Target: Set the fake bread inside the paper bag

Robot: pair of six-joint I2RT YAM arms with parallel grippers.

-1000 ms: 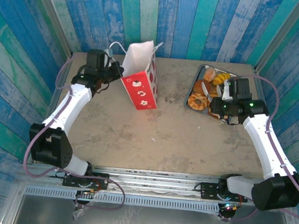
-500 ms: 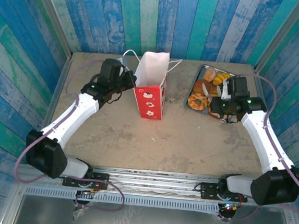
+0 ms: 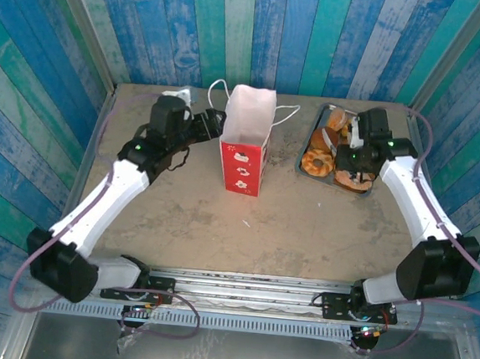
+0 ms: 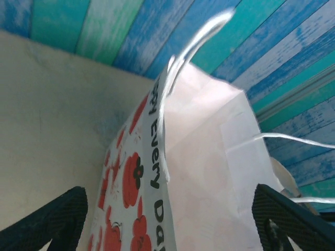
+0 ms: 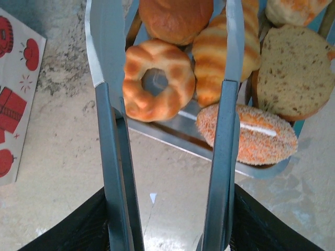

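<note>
Blue-teal plank walls (image 3: 261, 30) are set around a beige table (image 3: 219, 228). At 12 o'clock the paper bag (image 3: 245, 142) is straddled by the released left gripper (image 4: 168, 196). At 2 o'clock the fake bread (image 3: 319, 161) is heaped on a silver tray (image 5: 178, 144), and metal tongs (image 5: 107, 130) are clasped by the right gripper (image 5: 167, 209).

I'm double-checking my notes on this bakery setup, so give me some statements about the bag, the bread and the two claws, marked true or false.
The paper bag stands upright on the table. True.
The right claw grips metal tongs. True.
The fake bread lies scattered on bare table. False: it sits in the silver tray.
The left claw is clamped on a bun. False: it is open at the bag's side.
The tray is on the left arm's side of the bag. False: it is on the right arm's side.
</note>
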